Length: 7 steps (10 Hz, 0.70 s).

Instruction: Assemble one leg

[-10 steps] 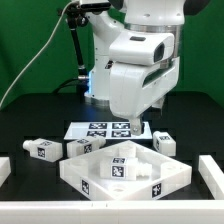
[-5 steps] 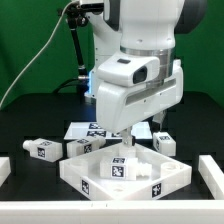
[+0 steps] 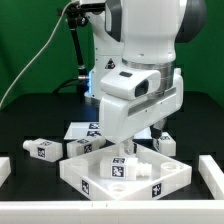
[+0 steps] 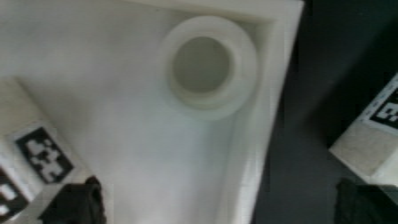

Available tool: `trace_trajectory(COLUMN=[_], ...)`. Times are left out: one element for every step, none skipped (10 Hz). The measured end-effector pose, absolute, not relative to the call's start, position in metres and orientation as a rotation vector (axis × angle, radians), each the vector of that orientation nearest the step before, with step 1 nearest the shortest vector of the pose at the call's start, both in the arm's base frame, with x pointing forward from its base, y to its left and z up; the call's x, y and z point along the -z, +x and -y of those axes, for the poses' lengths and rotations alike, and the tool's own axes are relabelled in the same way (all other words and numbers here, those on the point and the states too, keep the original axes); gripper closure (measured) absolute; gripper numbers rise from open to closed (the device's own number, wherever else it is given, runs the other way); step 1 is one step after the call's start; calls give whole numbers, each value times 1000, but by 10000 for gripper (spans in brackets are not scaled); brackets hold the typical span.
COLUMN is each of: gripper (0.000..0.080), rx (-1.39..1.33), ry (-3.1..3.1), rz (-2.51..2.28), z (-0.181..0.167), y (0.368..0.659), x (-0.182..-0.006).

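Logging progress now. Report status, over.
Gripper open, empty, low over panel's back-right rim. Nearest leg sits on panel, not gripped. No obstruction seen.

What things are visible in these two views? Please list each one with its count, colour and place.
panel: one, white, square with a raised rim, front centre of the table, under the arm; a round socket shows in the wrist view.
legs: four clearly seen, white with black-and-white tags; two on the exterior view's left of the panel, one on its right, one on the panel.
marker board: one, white with tags, behind the panel.
white bars: three, at the exterior view's left, right and bottom edges.
table: one, black.
backdrop: one, green, behind everything.
arm: one, white, lowered over the panel.
fingers: two, dark, apart, one above the panel, one outside its rim.
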<state>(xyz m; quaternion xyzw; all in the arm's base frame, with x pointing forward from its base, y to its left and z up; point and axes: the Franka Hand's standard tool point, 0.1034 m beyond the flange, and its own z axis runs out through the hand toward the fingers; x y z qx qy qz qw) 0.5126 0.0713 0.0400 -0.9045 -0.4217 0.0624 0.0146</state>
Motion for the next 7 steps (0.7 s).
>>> trace_trajectory(gripper=[150, 150, 150, 150, 150, 150, 150], rx=[-200, -200, -204, -200, -205, -210, -211], ry=[-2810, -2806, -2801, -2804, -2804, -2802, -2802], rz=[1315, 1315, 1317, 1312, 1305, 1304, 1303], z=[-73, -74, -73, -71, -69, -69, -69], y=[509, 507, 506, 507, 506, 505, 504], x=[-37, -30, -24, -23, -17, -15, -15])
